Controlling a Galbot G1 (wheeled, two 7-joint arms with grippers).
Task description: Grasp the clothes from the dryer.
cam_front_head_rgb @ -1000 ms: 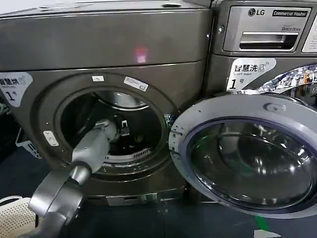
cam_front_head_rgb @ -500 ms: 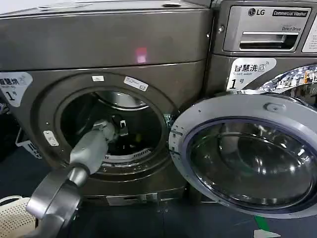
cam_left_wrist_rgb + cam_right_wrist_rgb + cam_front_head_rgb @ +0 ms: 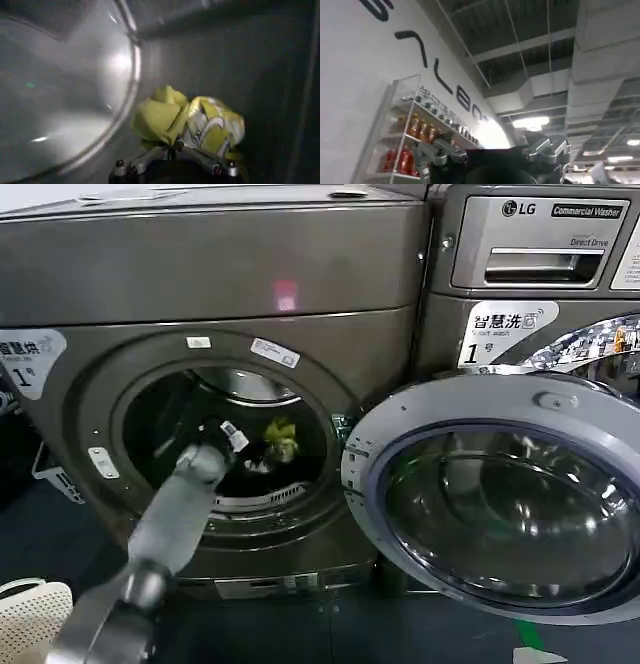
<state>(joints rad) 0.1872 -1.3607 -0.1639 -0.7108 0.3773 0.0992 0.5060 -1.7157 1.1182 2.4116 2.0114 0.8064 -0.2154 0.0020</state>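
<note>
From where the head camera looks down, the dryer [image 3: 200, 384] fills the left side, a dark bronze-grey front-loader with a white "1" label [image 3: 28, 356] at its left edge. Its round door [image 3: 500, 494] hangs swung open to the right, glass facing out, and behind that stands the LG machine [image 3: 540, 274] with the silver panel. The left arm [image 3: 170, 524] rises from the near left and runs into the porthole, and the left pincer [image 3: 262, 452] sits inside the steel drum with the clothes [image 3: 281, 439] at its tip, a small yellow-green bundle held up off the drum floor, right of the wrist. A white perforated basket [image 3: 30, 619] sits on the floor at the near left corner.

Inside the drum, the left wrist camera shows the clothes [image 3: 187, 125] close up: crumpled yellow-green fabric with darker patches, gathered right at the fingers [image 3: 150, 157] of the left pincer [image 3: 176, 150], which are closed onto the lower edge of the bundle. The curved drum wall [image 3: 65, 100] gleams beside it.

Up on the right wrist camera, the right pincer [image 3: 495, 152] points at the ceiling, away from the machines, its fingers spread apart and empty. A shelf of bottles [image 3: 410, 145] stands against a white wall.
</note>
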